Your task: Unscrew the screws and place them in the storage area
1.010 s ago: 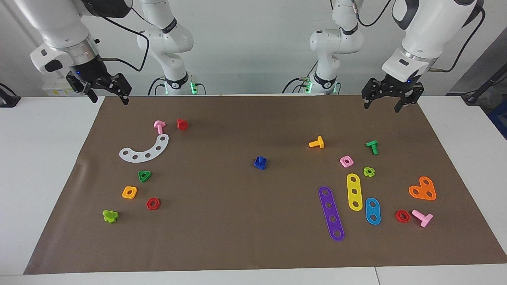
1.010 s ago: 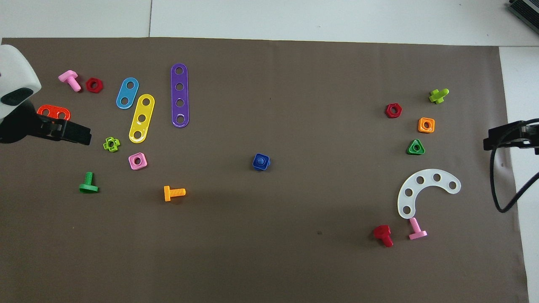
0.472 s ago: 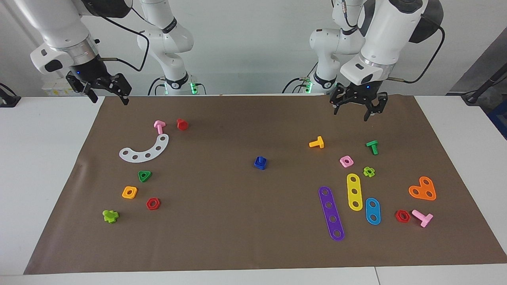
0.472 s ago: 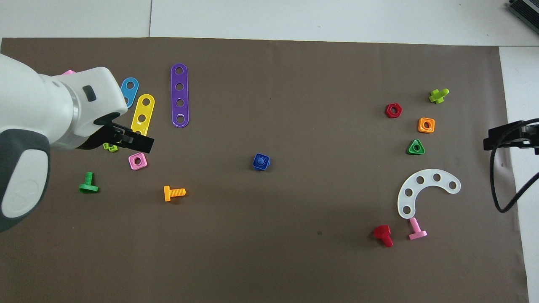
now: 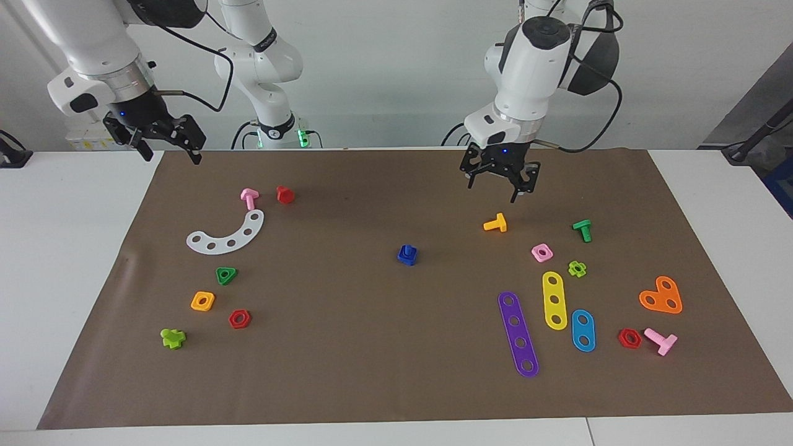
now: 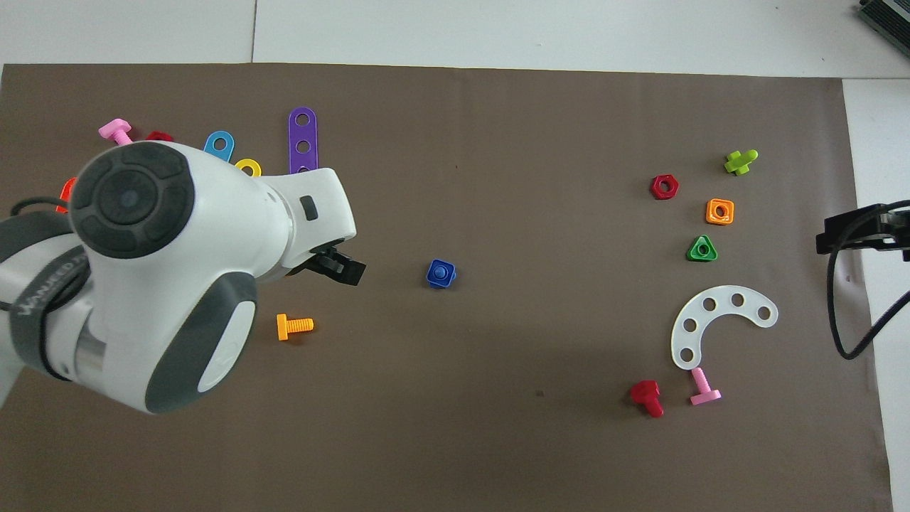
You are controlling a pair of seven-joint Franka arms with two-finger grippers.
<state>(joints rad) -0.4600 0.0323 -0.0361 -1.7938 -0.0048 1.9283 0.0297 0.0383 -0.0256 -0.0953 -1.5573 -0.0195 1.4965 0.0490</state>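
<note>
Movement is all on 1 side: the left gripper has swung in from the edge of the brown mat toward the middle in the last second, and now hangs above the mat just beside the orange bolt, on that bolt's side away from the robots. Its fingers are spread and hold nothing. The dark-blue screw sits alone at the mat's centre, seated in its blue square nut, well apart from the orange bolt toward the right arm's end and a little farther from the robots. It lies untouched — no finger is near it.

The shift reads as an approach: the left arm is closing on the screw, probably to grip and twist it free. The storage area, the cluster of loose strips and nuts spread around the orange bolt toward the left arm's end of the tabletop, has no blue screw in it yet.

The right gripper waits with fingers apart near the middle of the mat's edge at its own end — empty too.
</note>
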